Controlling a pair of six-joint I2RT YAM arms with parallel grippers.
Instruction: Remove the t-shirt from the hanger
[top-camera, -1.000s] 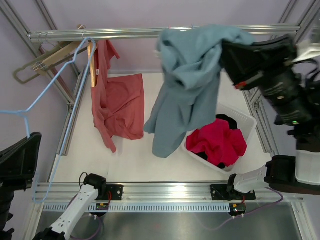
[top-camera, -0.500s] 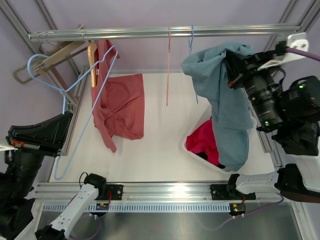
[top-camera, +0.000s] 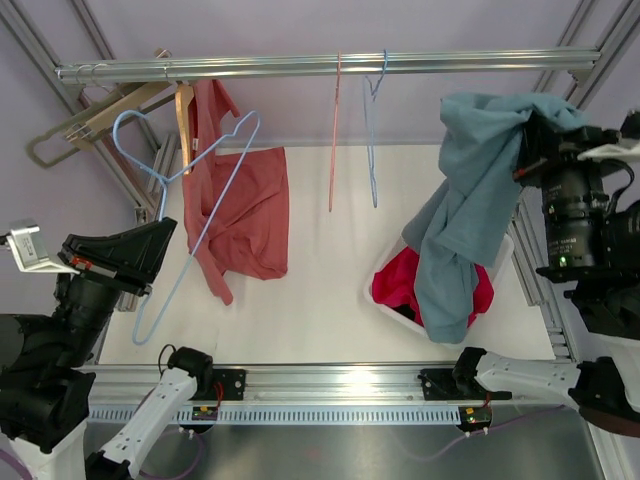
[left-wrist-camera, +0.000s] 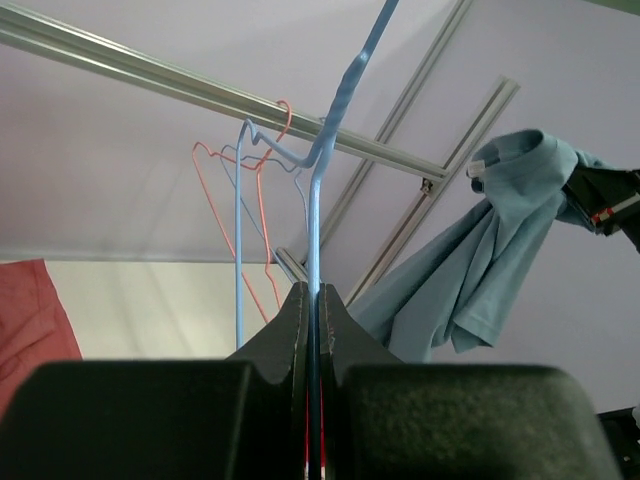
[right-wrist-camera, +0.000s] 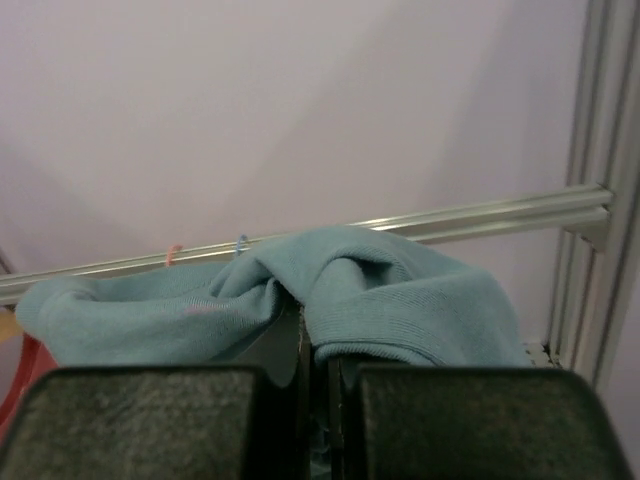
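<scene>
1. T-shirt (top-camera: 470, 200), grey-blue, is off the hanger. It hangs bunched from the right gripper (top-camera: 525, 150), whose fingers are pinched into the cloth. Its lower end drapes over the basket.
2. Basket (top-camera: 390, 308), white, holds a red garment (top-camera: 395, 282) with something black (top-camera: 404, 312) at the near edge.
3. Blue hanger (top-camera: 190, 200), bare, has its wire clamped between the left gripper's (left-wrist-camera: 312, 295) closed fingers.
4. Since half a second ago the t-shirt has swung right, and the blue hanger has shifted right too.

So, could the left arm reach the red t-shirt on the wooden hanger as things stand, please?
Probably not yet: the left fingers are shut on the blue wire hanger, which would have to go first; the red t-shirt hangs close by.
</scene>
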